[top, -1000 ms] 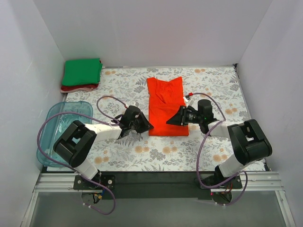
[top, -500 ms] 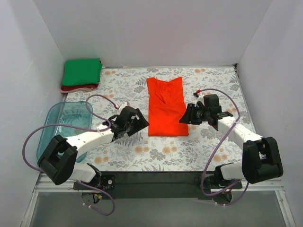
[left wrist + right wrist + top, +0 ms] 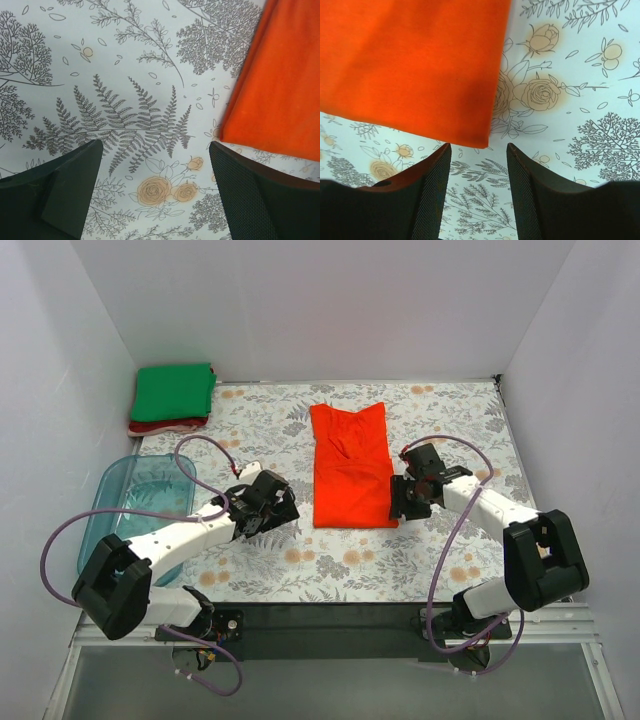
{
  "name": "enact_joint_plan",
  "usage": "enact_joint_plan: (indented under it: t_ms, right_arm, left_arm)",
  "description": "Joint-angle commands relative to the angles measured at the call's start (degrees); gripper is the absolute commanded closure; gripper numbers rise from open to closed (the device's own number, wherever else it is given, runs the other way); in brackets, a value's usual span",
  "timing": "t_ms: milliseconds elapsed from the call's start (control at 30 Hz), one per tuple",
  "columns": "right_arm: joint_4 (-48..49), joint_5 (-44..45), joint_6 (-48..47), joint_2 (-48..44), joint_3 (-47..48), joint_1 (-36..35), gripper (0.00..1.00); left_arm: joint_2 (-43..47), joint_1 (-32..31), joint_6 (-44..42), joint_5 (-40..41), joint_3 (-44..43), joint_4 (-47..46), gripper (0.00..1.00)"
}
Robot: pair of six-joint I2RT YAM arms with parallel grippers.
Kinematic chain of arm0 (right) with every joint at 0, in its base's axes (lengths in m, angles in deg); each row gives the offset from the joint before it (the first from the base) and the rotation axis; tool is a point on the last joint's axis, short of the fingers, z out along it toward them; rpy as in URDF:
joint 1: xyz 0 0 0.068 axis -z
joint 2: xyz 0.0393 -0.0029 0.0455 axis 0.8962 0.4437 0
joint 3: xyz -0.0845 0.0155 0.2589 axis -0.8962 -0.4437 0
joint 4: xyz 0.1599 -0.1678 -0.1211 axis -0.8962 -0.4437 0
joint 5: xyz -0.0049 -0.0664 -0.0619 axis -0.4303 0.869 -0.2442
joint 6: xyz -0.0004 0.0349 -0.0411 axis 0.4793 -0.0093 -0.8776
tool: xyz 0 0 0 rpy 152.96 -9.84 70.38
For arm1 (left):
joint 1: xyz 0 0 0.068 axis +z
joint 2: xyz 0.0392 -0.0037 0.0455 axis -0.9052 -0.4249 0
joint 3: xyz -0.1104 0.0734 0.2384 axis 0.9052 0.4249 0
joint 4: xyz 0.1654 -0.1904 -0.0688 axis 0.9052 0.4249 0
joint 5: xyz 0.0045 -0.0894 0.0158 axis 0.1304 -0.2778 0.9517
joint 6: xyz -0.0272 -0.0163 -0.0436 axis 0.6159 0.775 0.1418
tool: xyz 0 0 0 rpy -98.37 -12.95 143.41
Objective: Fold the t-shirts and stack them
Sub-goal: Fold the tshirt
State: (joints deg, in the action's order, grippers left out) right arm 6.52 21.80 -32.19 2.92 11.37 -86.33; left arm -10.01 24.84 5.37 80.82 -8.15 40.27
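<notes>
The bright orange-red t-shirt [image 3: 350, 465] lies flat on the floral table as a long folded strip. My left gripper [image 3: 288, 510] hovers just left of its near left corner, jaws wide open over bare tablecloth; the left wrist view shows the gripper [image 3: 160, 192] with the shirt's corner [image 3: 280, 90] off to its upper right. My right gripper [image 3: 397, 502] sits off the near right corner, open and holding nothing; in its wrist view the gripper [image 3: 479, 187] is just short of the shirt's edge [image 3: 410, 65]. A folded green t-shirt [image 3: 173, 390] rests on a dark red one [image 3: 165, 426] at the back left.
A clear blue plastic tub [image 3: 130, 505] stands at the left edge, next to the left arm. White walls enclose the table on three sides. The flower-printed tablecloth [image 3: 450, 420] covers the whole work surface.
The left gripper has opened wide and drawn back left off the shirt's near corner. The right gripper has opened further and slid right, off the shirt's edge. The shirt lies still.
</notes>
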Motion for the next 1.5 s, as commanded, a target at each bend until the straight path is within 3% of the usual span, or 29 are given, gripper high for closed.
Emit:
enact_joint_plan:
  t_ms: [0,200,733,833,900,967,1167,1267,1367,1467]
  right_arm:
    - [-1.93,3.11,0.73,0.92,3.01,-1.23,0.45]
    - [-1.58,3.11,2.22,3.47,3.36,-2.89,0.5]
    - [-0.53,13.75,4.24,12.0,-2.69,-7.82,0.55]
    - [-0.53,13.66,3.72,13.32,-4.1,-7.91,0.64]
    - [-0.27,13.13,3.11,14.28,-4.55,-8.0,0.78]
    - [-0.18,13.22,2.84,14.64,-5.16,-8.26,0.98]
    - [-0.17,11.73,1.78,13.32,-5.25,-8.35,0.99]
    - [-0.26,11.29,1.26,12.45,-5.16,-8.35,0.99]
    - [-0.26,10.85,0.91,11.91,-5.16,-8.44,0.99]
    - [0.0,10.41,-0.06,12.09,-5.25,-8.44,0.99]
  left_arm:
    - [0.05,-0.95,-1.43,1.95,-2.04,2.65,0.13]
    - [-1.61,-2.18,-1.61,1.17,-3.53,2.03,0.13]
    - [-14.97,-5.16,-2.49,-3.14,-11.44,1.15,0.12]
    - [-16.9,-5.25,-2.4,-5.25,-12.67,0.63,0.12]
    - [-17.96,-5.25,-2.31,-6.66,-13.29,-0.08,0.12]
    - [-18.66,-5.25,-2.31,-7.71,-13.64,-0.6,0.12]
    - [-21.12,-5.25,-2.22,-9.82,-16.01,-0.87,0.12]
    - [-22.44,-5.25,-2.22,-10.7,-16.98,-0.87,0.22]
    - [-23.67,-5.34,-2.4,-11.58,-17.86,-0.78,0.42]
    - [-24.9,-5.43,-2.66,-11.76,-18.74,-0.43,0.55]
